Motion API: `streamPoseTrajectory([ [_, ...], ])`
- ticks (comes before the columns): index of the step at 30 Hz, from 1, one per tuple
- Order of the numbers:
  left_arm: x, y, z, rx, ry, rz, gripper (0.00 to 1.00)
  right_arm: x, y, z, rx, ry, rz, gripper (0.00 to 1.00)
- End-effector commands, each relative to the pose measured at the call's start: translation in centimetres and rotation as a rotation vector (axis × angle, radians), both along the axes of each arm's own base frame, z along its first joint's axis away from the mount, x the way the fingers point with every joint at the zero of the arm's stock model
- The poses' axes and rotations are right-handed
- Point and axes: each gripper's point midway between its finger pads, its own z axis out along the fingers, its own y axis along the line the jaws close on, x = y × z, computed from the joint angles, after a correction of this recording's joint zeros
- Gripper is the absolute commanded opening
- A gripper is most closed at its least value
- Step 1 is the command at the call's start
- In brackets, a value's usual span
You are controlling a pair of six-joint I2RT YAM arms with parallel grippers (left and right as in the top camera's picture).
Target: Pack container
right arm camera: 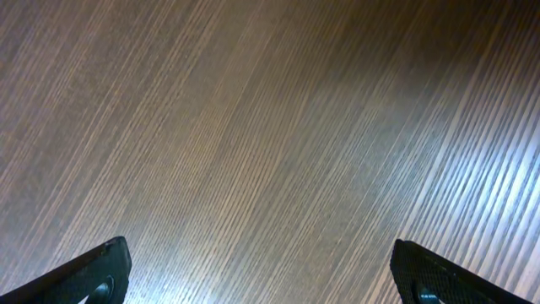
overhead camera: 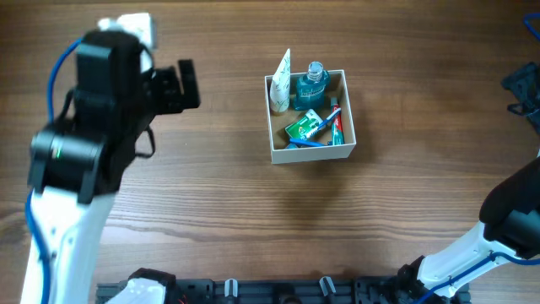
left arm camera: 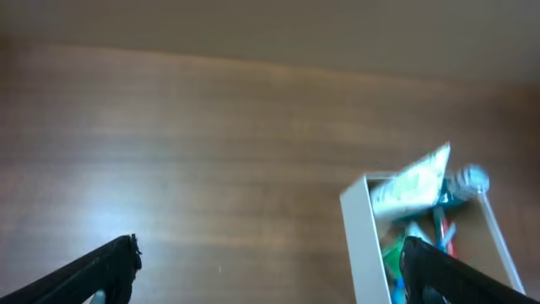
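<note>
— What are you gripping right now?
— Nothing. My left gripper [left arm camera: 268, 249] is standing wide open and empty. So is my right gripper [right arm camera: 260, 247], which is hovering over bare table [right arm camera: 270, 101].
— Where's the container?
— The container [overhead camera: 312, 154] is sitting mid-table, at three o'clock from my left gripper and well apart. I'm judging it packed, so I'm planning to stay high and clear of the tube [overhead camera: 283, 80] poking over its eleven o'clock corner.
— Anything unclear?
— The left wrist view is smearing the contents. A dark shape [overhead camera: 525, 84] at the table's three o'clock edge is getting cut off, and I can't name it.
</note>
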Motion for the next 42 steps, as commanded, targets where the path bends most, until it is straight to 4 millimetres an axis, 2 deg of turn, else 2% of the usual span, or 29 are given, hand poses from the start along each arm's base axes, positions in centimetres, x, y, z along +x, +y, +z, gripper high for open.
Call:
streamPoseTrajectory([
  [1,-1.4,1.6,-1.7,-0.074,-0.067,0.047,1.00,0.0,0.0,0.1,-0.001,-0.002,0.008,1.00],
  [4,-2.2,2.8,-3.4,-0.108,-0.134,0.061,1.00,0.0,0.0,0.1,-0.001,-0.002,0.008,1.00],
  [10,-5.0,4.9,-8.4,-0.141,-0.234,0.103,1.00,0.0,0.0,0.1,-0.001,-0.002,0.008,1.00],
  [19,-8.2,5.5,-11.7,-0.147,-0.441,0.111,1.00,0.0,0.0,0.1,-0.001,-0.002,0.008,1.00],
  [32,-10.7,6.6,-13.1,-0.136,-0.592,0.149,1.00,0.0,0.0,0.1,-0.001,-0.002,0.008,1.00],
  [42,-10.5,6.7,-14.8,-0.134,-0.598,0.152,1.00,0.0,0.0,0.1,-0.001,-0.002,0.008,1.00],
])
